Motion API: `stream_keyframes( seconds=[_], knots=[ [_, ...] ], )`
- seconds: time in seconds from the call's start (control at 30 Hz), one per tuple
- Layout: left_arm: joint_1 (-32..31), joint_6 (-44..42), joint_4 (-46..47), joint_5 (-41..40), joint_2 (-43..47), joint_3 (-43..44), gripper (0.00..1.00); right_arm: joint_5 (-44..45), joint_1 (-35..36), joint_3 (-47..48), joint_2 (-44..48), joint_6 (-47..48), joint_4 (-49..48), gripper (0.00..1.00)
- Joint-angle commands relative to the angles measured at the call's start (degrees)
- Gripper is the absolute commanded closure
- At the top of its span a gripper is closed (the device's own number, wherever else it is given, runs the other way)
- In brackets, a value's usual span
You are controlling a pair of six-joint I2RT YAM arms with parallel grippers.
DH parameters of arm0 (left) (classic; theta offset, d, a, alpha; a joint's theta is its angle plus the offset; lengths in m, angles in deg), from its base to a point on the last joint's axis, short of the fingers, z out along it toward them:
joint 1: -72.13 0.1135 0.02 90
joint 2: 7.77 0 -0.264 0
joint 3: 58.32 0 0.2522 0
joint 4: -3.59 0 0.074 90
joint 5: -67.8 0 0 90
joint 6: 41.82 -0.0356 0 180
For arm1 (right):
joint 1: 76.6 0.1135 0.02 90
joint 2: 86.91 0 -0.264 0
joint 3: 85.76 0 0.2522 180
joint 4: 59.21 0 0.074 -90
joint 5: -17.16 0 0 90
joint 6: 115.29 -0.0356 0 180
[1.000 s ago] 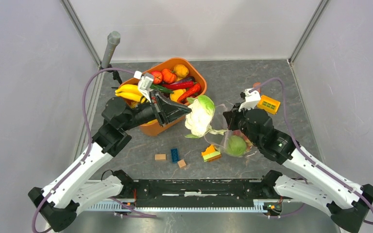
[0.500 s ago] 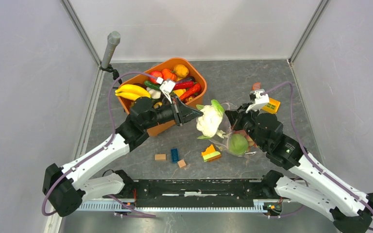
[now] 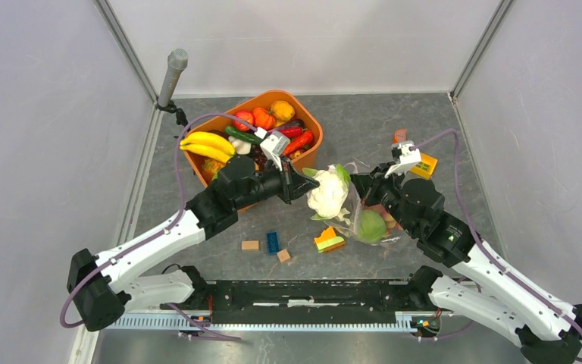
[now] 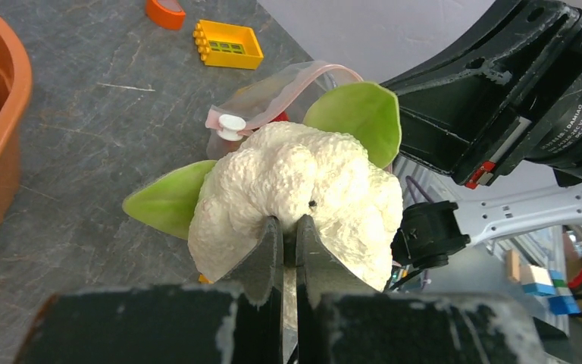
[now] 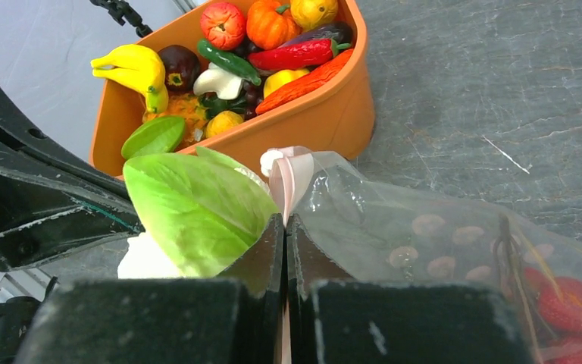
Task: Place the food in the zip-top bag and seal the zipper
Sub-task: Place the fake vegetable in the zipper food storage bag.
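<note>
My left gripper (image 3: pixel 307 186) is shut on the white cauliflower (image 3: pixel 327 193) with green leaves and holds it against the mouth of the zip-top bag (image 3: pixel 383 227). In the left wrist view the jaws (image 4: pixel 289 221) pinch the cauliflower (image 4: pixel 303 182), with the pink zipper (image 4: pixel 273 87) and its white slider (image 4: pixel 231 123) just behind. My right gripper (image 5: pixel 285 220) is shut on the zipper (image 5: pixel 292 174) and holds the mouth edge up. A green cabbage (image 3: pixel 370 226) and a red item (image 5: pixel 576 303) lie in the bag. Bananas (image 5: pixel 132 68), a tomato (image 5: pixel 223 23) and peppers fill the orange tub (image 3: pixel 314 144).
Small blocks lie in front: tan (image 3: pixel 250 245), blue (image 3: pixel 272 243), tan (image 3: pixel 283 255), orange-green (image 3: pixel 329 240). A yellow block (image 3: pixel 420 163) and an orange half-disc (image 4: pixel 165 11) sit behind the bag. A grey post (image 3: pixel 171 72) stands at the back left. Walls enclose the table.
My left arm has carried the cauliflower right and down from beside the tub to the bag's mouth. My right gripper has kept its hold on the zipper, shifting only slightly.
</note>
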Motion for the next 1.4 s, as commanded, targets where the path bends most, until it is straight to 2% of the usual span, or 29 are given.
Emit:
stream_keyframes(
  seconds=[0.0,0.23,0.47,0.67,0.87,0.97,1.07,1.2,1.37],
  knots=[
    [-3.66,-7.63,-4.56,-8.37,-0.13,5.87,0.98,-1.84,0.02,1.11,-0.34,-1.21,-4.71,0.99],
    [-11.27,-13.55,-19.87,-34.20,-6.58,14.40,0.98,-4.46,0.02,-0.19,-1.10,-4.22,-8.82,1.00],
    [-15.62,-14.96,-27.56,-48.30,-10.15,18.64,0.98,-4.75,0.01,-2.40,-0.49,-5.57,-9.87,1.00],
    [-17.11,-16.22,-28.41,-48.44,-11.09,21.22,0.98,-4.41,0.00,-2.54,0.09,-5.30,-9.23,1.00],
    [-18.30,-14.80,-26.50,-40.77,-9.99,22.06,0.98,-4.16,-0.02,-3.90,-0.10,-5.98,-10.82,1.00],
    [-19.21,-14.34,-26.68,-40.95,-11.02,22.68,0.98,-4.49,0.04,-5.85,0.60,-7.57,-14.28,1.00],
    [-21.10,-14.93,-28.08,-45.50,-13.14,24.21,0.98,-3.76,0.02,-7.29,1.09,-9.08,-16.37,1.00],
    [-24.96,-16.51,-31.30,-57.86,-17.26,27.34,0.98,-2.53,0.02,-7.66,1.80,-9.48,-16.61,1.00],
    [-25.34,-15.05,-34.30,-63.38,-21.14,29.97,0.98,-2.64,0.02,-6.73,2.02,-9.22,-15.25,1.00]
  ],
)
